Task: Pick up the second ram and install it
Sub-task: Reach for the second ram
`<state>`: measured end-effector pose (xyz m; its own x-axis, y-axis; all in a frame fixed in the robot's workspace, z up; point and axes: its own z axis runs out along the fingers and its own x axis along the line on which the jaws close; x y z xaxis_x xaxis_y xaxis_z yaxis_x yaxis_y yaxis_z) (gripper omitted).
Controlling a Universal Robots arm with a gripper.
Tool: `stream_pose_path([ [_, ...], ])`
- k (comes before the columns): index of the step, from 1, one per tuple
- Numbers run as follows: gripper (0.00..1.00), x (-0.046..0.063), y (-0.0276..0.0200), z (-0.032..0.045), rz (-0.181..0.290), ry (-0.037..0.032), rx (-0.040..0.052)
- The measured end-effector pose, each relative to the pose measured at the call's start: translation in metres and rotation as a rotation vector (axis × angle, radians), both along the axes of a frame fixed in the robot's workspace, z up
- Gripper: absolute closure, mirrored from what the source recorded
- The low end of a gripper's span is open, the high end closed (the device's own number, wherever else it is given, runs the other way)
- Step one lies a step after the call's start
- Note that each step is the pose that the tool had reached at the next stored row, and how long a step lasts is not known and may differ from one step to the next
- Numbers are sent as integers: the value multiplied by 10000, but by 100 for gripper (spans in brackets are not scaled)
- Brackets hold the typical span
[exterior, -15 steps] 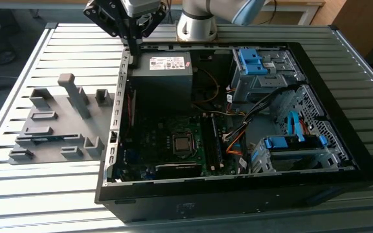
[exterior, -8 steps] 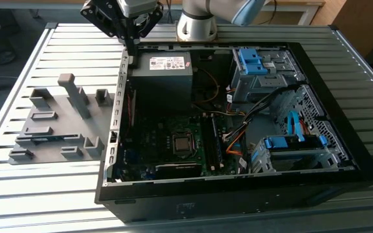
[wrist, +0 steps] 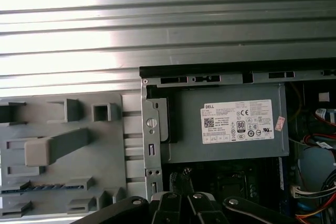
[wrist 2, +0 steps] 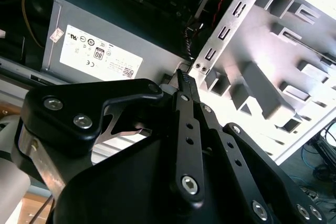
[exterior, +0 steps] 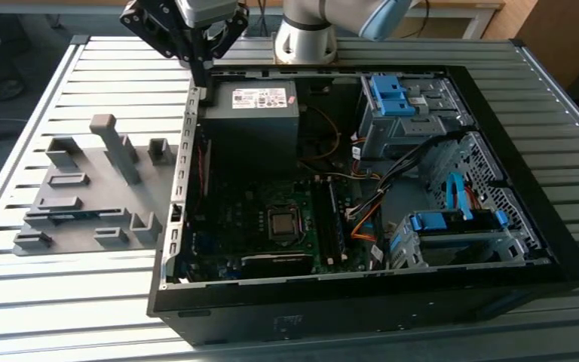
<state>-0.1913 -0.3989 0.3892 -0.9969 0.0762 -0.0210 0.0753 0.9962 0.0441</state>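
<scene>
On the exterior view's left, a grey holder tray (exterior: pixel 88 188) lies on the slatted metal worktop (exterior: pixel 99 83), just beside the open computer case (exterior: pixel 370 309). The second ram (exterior: pixel 68 217) rests in a slot toward the tray's near side, well apart from the pincer (exterior: pixel 201 75). The pincer hangs above the case's far left corner, close to the grey power supply (exterior: pixel 254 105). Its fingers are drawn narrow together with nothing between them. Further right, inside the case, sit blue drive cages (exterior: pixel 395 94).
</scene>
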Motion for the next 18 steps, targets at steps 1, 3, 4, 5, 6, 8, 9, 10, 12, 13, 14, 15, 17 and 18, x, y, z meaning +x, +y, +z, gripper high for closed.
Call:
stream_pose_path([
  [1, 89, -7, 0, 0, 0, 1, 0],
  [3, 89, -19, 0, -1, 0, 1, 0],
  [4, 89, -24, 0, -2, 0, 1, 0],
  [5, 89, -31, 0, -2, 0, 2, 0],
  [6, 89, -36, 0, -3, 1, 2, 1],
  [8, 89, -48, 0, -3, 0, 3, 0],
  [9, 89, -55, 0, -4, 0, 3, 0],
  [10, 89, -61, 0, -4, 0, 4, 0],
  [12, 89, -70, 0, -5, 1, 4, 0],
  [13, 89, -76, 0, -5, 0, 5, -1],
  [14, 89, -80, 0, -5, 0, 6, 0],
  [15, 89, -85, 0, -6, 0, 7, 0],
  [17, 89, -92, 0, -6, 1, 9, 0],
  [18, 89, -96, 0, -6, 0, 10, 0],
])
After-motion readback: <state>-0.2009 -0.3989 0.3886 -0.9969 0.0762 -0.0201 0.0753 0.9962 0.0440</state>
